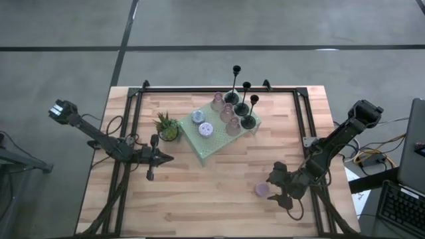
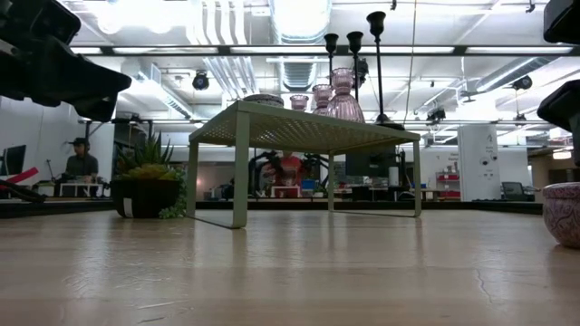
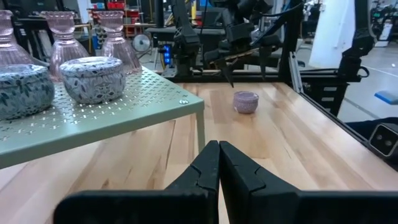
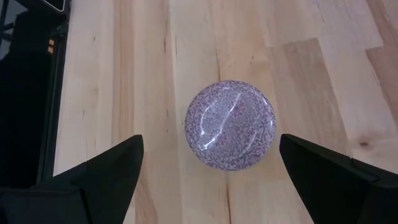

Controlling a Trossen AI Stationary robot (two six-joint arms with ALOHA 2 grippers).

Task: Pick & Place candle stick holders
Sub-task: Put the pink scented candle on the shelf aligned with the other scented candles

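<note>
The table (image 1: pixel 219 192) carries a pale green stand (image 1: pixel 211 147) at its middle, which lifts 3 black sticks (image 1: pixel 247 106), 3 glass cups (image 1: pixel 228 113) and 2 pucks (image 1: pixel 202 123) up together as a display; a plant (image 1: pixel 169 127) sits just beside it. The left gripper (image 1: pixel 150 174) waits near the plant, fingers pressed together. The right gripper (image 1: pixel 284 196) hangs over a lone pink puck (image 1: pixel 262 190) on bare wood, fingers spread to either side, touching nothing, likely just before a grasp or after a release.
</note>
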